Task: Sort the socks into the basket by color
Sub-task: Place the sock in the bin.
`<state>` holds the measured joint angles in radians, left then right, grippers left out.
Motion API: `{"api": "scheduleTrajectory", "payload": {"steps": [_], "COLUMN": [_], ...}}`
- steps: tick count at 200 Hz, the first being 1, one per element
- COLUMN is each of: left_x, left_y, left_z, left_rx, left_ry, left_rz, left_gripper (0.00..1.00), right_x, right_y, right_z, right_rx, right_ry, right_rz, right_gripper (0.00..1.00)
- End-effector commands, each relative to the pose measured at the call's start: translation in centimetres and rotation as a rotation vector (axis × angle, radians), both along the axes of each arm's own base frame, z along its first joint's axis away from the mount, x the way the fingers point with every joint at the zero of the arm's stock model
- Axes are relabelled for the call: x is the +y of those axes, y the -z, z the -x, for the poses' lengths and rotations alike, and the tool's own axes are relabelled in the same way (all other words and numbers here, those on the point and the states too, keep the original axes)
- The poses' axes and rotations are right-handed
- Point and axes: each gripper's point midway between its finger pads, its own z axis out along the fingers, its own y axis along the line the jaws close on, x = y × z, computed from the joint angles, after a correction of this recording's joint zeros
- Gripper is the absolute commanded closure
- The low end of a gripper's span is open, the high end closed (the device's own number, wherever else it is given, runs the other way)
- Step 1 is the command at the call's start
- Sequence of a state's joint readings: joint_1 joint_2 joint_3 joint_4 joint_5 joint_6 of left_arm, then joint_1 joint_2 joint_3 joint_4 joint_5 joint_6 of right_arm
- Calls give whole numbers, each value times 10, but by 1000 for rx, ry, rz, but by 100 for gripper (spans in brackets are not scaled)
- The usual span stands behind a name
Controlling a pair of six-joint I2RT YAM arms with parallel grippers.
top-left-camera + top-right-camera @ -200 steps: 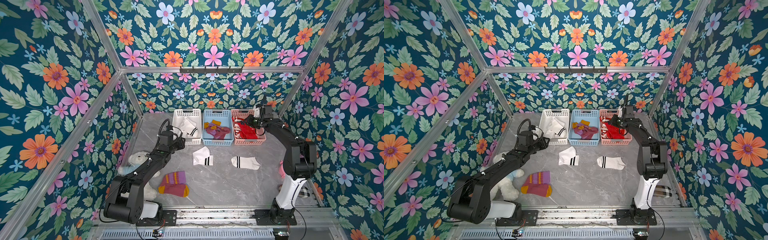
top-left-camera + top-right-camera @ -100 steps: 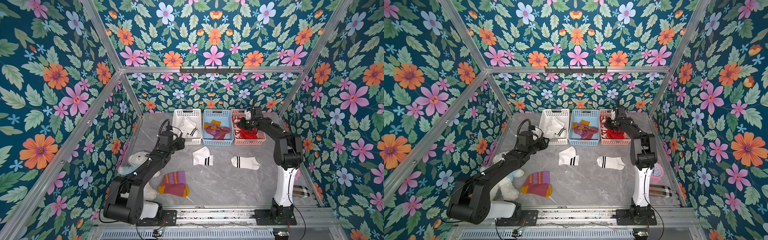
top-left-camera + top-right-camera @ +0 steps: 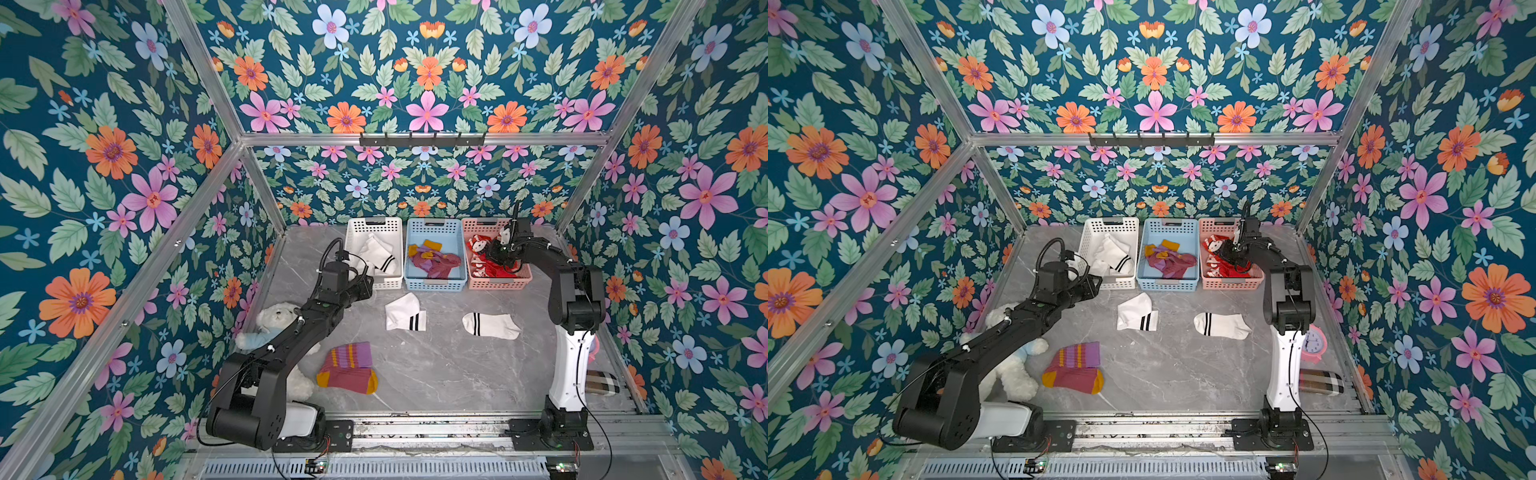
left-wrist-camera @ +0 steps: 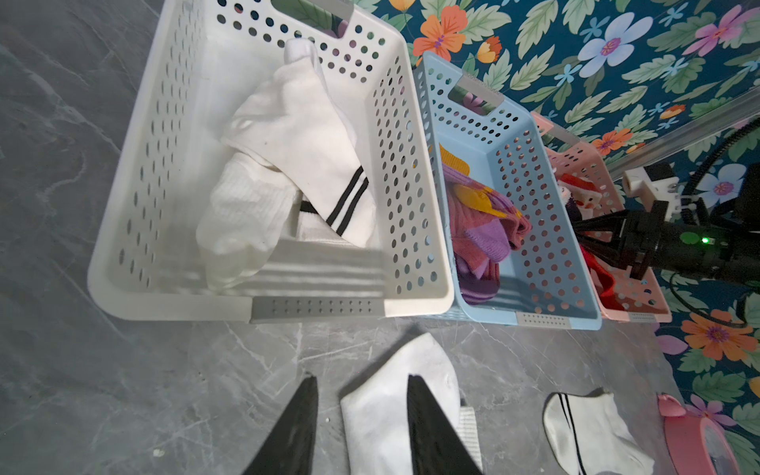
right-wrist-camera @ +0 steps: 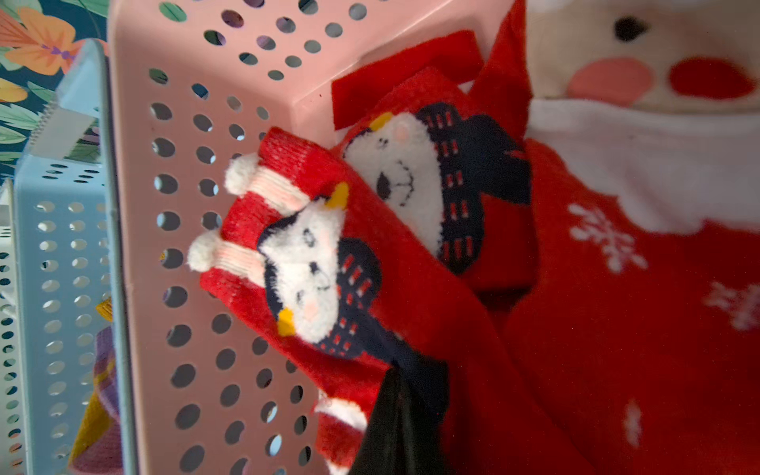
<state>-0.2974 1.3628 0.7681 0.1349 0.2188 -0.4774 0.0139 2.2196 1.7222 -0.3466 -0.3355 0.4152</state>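
Hanging inside pink basket point(image 3: 490, 283), right hand point(image 5: 397, 380) closed among red socks point(image 5: 411, 296).

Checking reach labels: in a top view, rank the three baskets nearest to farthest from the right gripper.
1. Pink basket: the right gripper reaches into it.
2. Blue basket: middle of the row.
3. White basket: opposite end.

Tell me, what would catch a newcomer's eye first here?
The loud floral walls surrounding the grey table strike first. At the back stand a white basket, a blue basket and a pink basket, each holding socks of one kind. A folded white sock, a flat white sock and a pink and purple sock lie loose in front.
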Motion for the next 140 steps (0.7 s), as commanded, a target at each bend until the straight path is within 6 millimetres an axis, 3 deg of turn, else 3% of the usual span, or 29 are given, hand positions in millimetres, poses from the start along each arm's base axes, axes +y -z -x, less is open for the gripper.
{"api": "scheduleTrajectory", "payload": {"steps": [1, 29, 70, 108, 112, 140], "left_x": [-7, -25, -63, -98, -102, -131], "left_y": [-7, -12, -15, -11, -9, 5], "left_z": [-2, -2, 1, 6, 6, 15], "left_rx": [-27, -49, -80, -86, -85, -54], "left_ry": [24, 65, 143, 208, 215, 273], "left_rz": [-3, 0, 4, 21, 22, 25], "left_gripper": [60, 60, 58, 57, 57, 57], "right_x": [4, 16, 19, 24, 23, 21], "right_y": [-17, -50, -97, -113, -123, -119], "right_z": [4, 14, 46, 93, 101, 137], "right_rx": [-30, -102, -199, -239, -261, -275], "right_ry": [-22, -59, -68, -73, -71, -43], "right_rz": [-17, -43, -47, -60, -63, -73], "right_gripper": [92, 89, 85, 83, 83, 82]}}
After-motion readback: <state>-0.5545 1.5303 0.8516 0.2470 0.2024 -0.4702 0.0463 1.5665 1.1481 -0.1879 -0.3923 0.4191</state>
